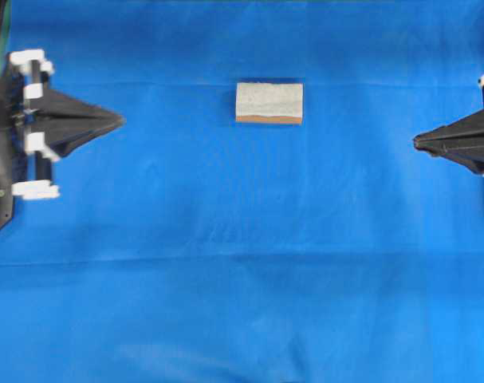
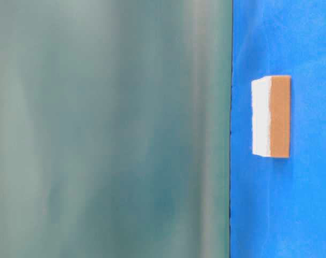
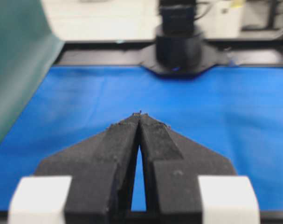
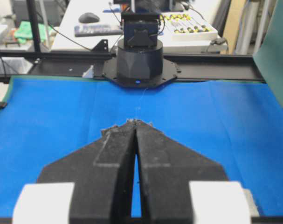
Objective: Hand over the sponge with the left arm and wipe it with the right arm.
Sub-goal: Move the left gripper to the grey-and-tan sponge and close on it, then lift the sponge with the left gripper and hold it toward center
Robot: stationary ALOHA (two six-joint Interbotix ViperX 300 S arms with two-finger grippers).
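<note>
Well, sponge point(image 1: 269, 102) lies flat, upper centre of blue cloth point(image 1: 242, 279), untouched. Left gripper point(image 1: 120, 121) and right gripper point(image 1: 417, 142) both clenched, empty, well apart from it. Looks light, soft, squashy (likely forgiving); pinch across short sides.

The left end effector point(image 1: 120, 121) and right end effector point(image 1: 417, 142) point at each other from opposite edges — both closed, tips together, holding nothing.

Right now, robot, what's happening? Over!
Left end effector shut, empty. Right end effector shut, empty. Sponge flat on blue cloth, between both, untouched. Nothing in the way.
</note>
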